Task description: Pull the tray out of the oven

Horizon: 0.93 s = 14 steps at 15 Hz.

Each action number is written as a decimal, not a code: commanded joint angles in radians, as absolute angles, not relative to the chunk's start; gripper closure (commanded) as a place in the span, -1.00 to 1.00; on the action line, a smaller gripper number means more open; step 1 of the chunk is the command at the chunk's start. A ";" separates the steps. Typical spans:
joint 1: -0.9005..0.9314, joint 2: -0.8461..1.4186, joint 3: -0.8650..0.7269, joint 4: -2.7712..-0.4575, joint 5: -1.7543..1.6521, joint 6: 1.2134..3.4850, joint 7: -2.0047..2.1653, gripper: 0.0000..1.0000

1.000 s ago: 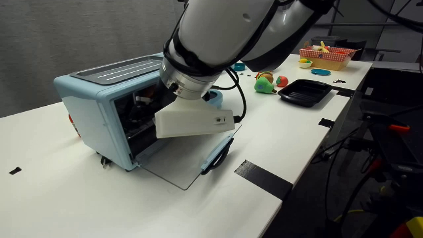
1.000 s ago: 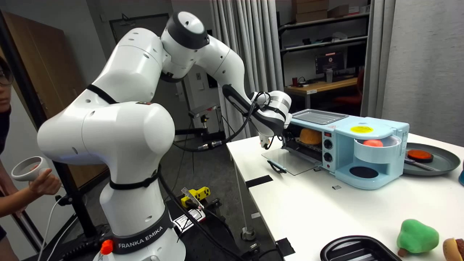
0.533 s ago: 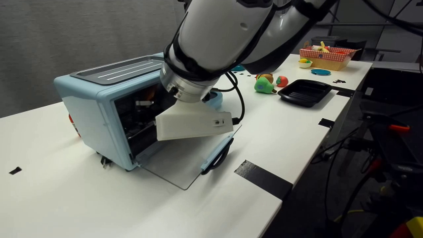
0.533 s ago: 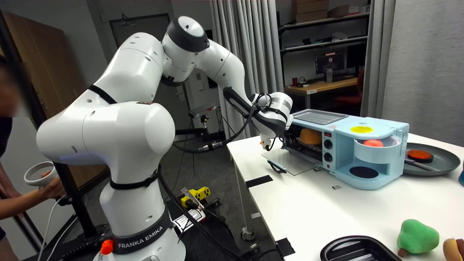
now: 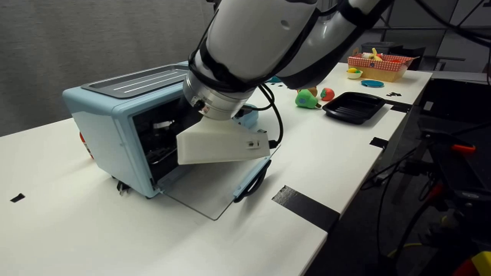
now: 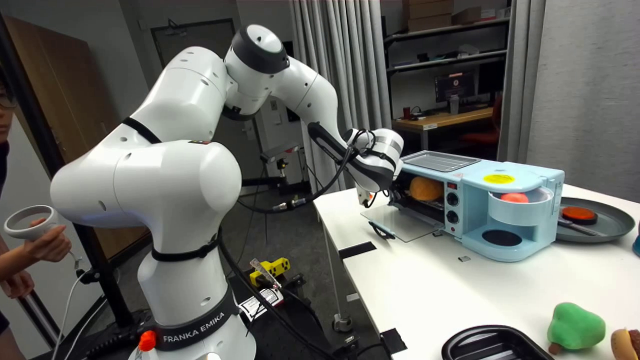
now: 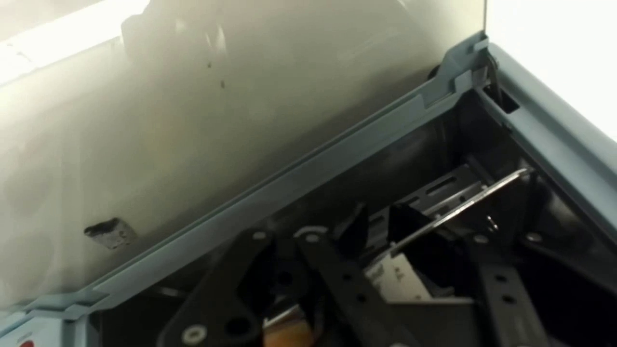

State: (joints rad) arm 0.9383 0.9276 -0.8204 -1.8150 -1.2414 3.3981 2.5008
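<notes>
The tray (image 7: 458,210) shows in the wrist view as a thin silver front bar, slanting inside the dark cavity of the light-blue oven (image 5: 96,138). My gripper (image 7: 378,216) reaches into that cavity. Its two black fingertips stand apart, with a narrow gap through which a slotted plate shows. The bar crosses in front of the right finger (image 7: 407,219) and passes behind the left linkage; no firm grip on it is visible. In an exterior view the oven's glass door (image 5: 207,188) lies lowered, and the wrist hides part of the opening.
An orange rounded item (image 6: 426,189) sits on the rack inside the oven. A flat grey pan (image 5: 142,80) lies on the oven top. The dark door handle (image 5: 255,184) hangs below the outer edge of the lowered door. A black dish (image 5: 355,107) and a green pear (image 5: 306,99) stand farther along the table.
My wrist has dipped and shifted slightly toward the oven. The tray's front bar sits lower and more tilted, and the orange item has moved a little within the opening.
</notes>
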 commanded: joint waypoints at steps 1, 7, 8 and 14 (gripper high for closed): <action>0.950 0.897 -0.834 -1.876 -1.259 3.439 2.499 1.00; 0.975 0.846 -0.847 -1.927 -1.295 3.456 2.493 1.00; 0.981 0.835 -0.849 -1.939 -1.303 3.453 2.491 1.00; 1.004 0.770 -0.844 -2.007 -1.361 3.441 2.492 1.00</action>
State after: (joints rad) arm 0.9729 0.8420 -0.8220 -1.9311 -1.3030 3.4597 2.5000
